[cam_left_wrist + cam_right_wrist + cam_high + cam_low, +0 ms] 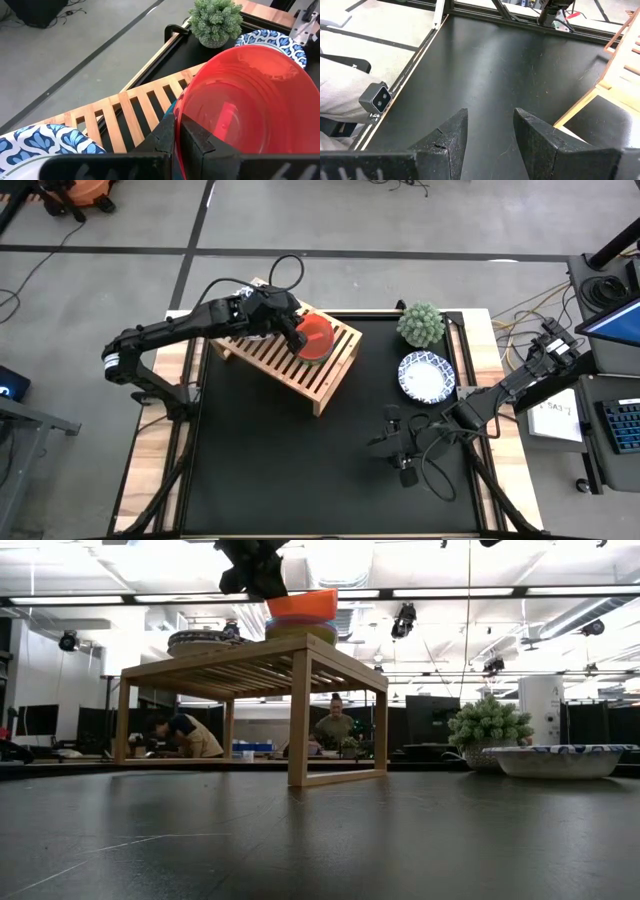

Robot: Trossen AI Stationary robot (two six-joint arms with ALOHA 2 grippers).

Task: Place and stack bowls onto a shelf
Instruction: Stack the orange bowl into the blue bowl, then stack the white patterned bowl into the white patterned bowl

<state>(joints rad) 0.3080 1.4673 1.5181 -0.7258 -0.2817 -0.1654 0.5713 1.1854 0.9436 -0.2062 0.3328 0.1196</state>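
The wooden slatted shelf (pixel 285 358) stands on the black table at the far left. My left gripper (pixel 297 332) is above the shelf's right part, shut on the red bowl (pixel 317 338). The red bowl (pixel 302 605) sits on top of a stack of other coloured bowls (pixel 300 630) on the shelf. Blue-patterned white bowls (pixel 45 142) rest on the shelf's far left end. Another blue-patterned bowl (pixel 427 376) sits on the table at the right. My right gripper (pixel 397 445) is open and empty, high over the table's near right part. My left gripper pinches the red bowl's rim (pixel 181 107) on the side toward the table's left, one finger inside the bowl and one outside. The fingers come slanting down from the left. The bowl is upright, its bottom in the bowl below it (pixel 300 628).
A small spiky green plant (pixel 421 325) stands at the far right, just beyond the patterned bowl. The black table in front of the shelf is bare (pixel 280 470). In the low view, people sit in the room beyond the table (pixel 335 730).
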